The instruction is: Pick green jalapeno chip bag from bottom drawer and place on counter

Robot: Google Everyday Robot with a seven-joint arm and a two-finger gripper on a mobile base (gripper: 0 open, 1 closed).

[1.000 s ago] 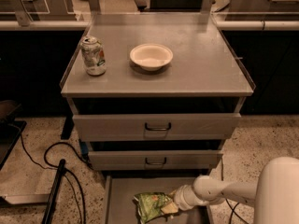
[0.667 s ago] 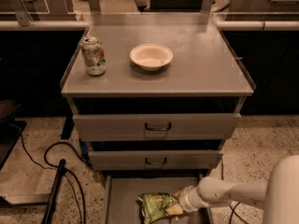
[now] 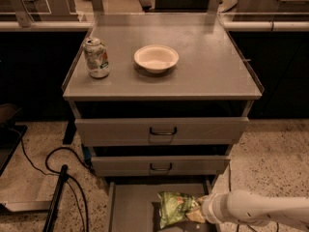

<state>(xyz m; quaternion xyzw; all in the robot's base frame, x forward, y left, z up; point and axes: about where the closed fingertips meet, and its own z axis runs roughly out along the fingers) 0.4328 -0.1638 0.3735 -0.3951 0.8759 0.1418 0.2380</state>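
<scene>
Down in the bottom drawer [image 3: 130,204], the gripper [image 3: 199,211] had drawn rightward with the crinkled light-green chip bag [image 3: 175,208] at its tip; its hold could not be told.

High front view down onto counter [image 3: 207,66], pincer [image 3: 199,210] bottom-right

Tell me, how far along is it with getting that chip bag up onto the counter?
Done: the bottom drawer is pulled open. In hand: the gripper, reaching in from the right, is at the right end of the green jalapeno chip bag, which is raised off the drawer floor. Left: lifting the bag out and setting it on the counter, beside the white bowl and soda can.
</scene>
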